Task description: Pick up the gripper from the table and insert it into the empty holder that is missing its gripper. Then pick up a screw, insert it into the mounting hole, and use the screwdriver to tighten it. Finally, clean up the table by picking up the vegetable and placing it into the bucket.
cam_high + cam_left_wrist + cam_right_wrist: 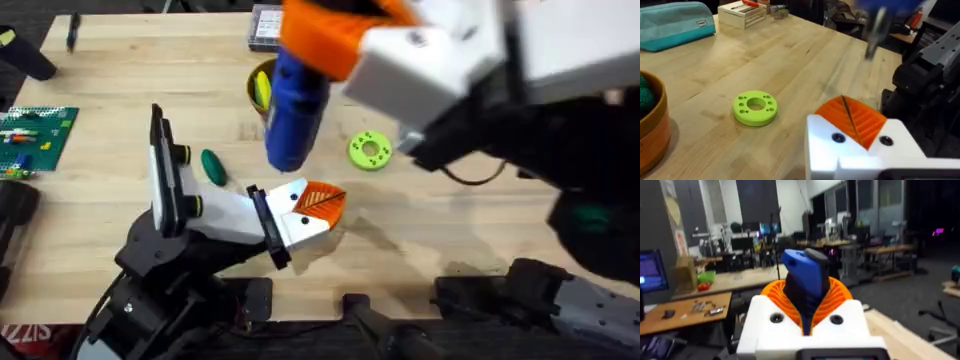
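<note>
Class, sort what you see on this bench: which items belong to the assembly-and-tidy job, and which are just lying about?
Job items:
gripper
holder
screwdriver, held by the right tool
vegetable
bucket

Lying about:
lime-green disc
teal pouch
green board
</note>
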